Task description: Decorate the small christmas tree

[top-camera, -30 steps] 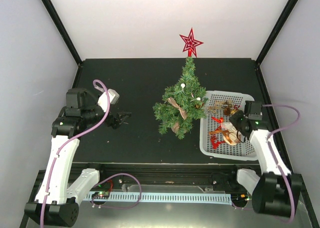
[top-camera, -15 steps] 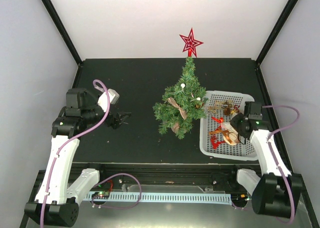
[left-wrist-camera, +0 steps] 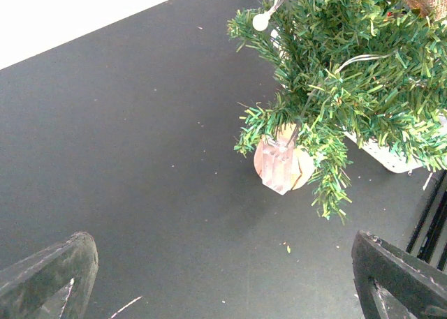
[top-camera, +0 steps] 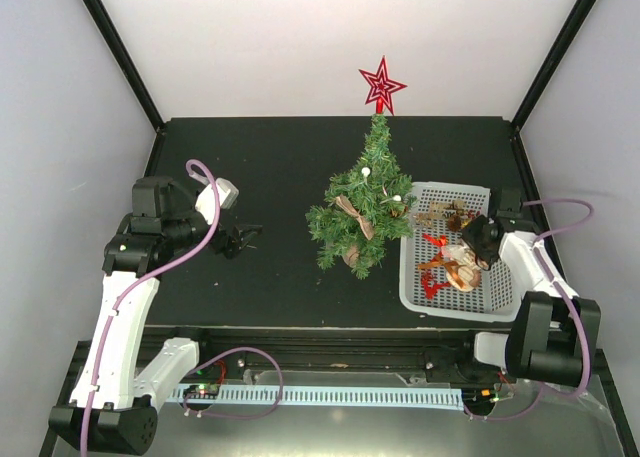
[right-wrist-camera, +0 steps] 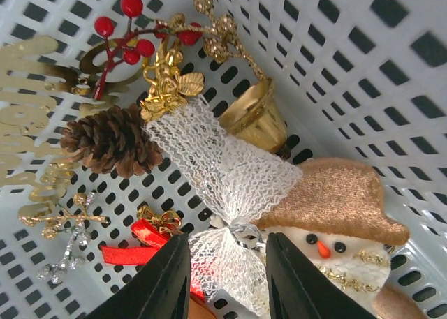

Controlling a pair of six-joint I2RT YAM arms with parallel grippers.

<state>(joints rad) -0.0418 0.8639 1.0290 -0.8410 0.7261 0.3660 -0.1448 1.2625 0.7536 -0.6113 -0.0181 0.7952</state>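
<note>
Two arms flank the tree, which stands upright near the middle of the black table, just left of a white basket, its right-hand branches reaching over the basket's rim. The overhead view shows the red star on the tip, a burlap bow on the front and the white balls among the needles. It also places the left pincer well apart from the tree, out to its left. The left wrist view adds what the foliage hides from above: a round wooden base sitting on the table under the lowest branches. That pincer's fingers stand wide, at the two bottom corners of the view, with only bare table between them. From above the right pincer is a dark shape over the basket's clutter, and its jaws cannot be read. Its wrist view shows them narrowly apart, straddling the lower half of a white mesh bow; whether the fingers press on the mesh cannot be told. Only this view sorts the clutter. A pine cone lies left of the mesh, a gold bell above it, red berries further up, a snowman in a tan hat at the right, and gold lettering along the left edge.
</note>
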